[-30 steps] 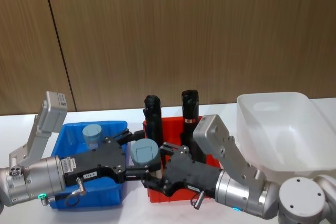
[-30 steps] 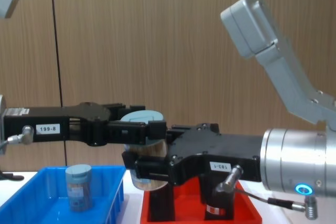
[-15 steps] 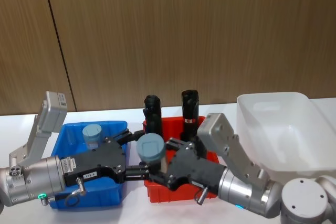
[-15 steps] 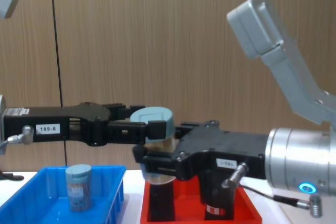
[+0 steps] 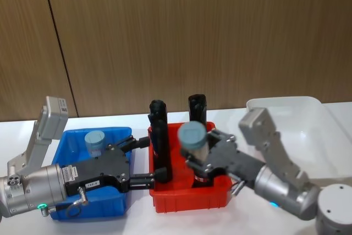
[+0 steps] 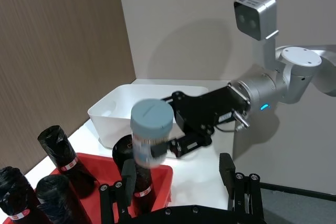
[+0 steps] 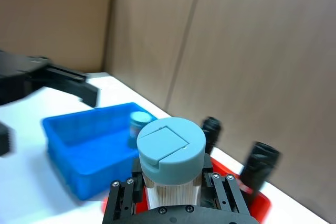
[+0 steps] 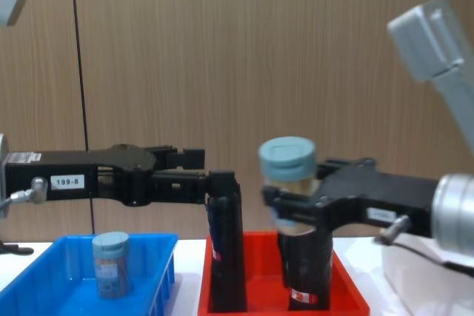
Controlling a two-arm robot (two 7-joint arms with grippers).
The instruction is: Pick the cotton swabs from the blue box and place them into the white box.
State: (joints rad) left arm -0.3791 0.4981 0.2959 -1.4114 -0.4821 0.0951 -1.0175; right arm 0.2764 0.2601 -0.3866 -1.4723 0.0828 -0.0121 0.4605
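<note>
right gripper [image 7: 173, 184] pinches cotton swabs [image 5: 192, 136], carried off to 3 o'clock of left gripper [image 5: 143, 160], above red bin [image 5: 187, 205], white box [image 5: 286, 103] further at 3 | left gripper spread, empty | second jar [image 5: 95, 140] in blue box [image 5: 118, 133] | tag [image 8: 68, 181]: 199-8

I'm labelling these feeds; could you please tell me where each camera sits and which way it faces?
Head: atop the robot, facing forward and down at blue box, red bin, white box; both arms show.
Chest: lower, facing forward, bins side-on; left gripper and right gripper enter from the edges.
Left wrist: on left arm, facing past its open fingers toward the right arm.
Right wrist: on right arm, facing over the held swab jar toward the blue box.
Shared: all show that jar.
</note>
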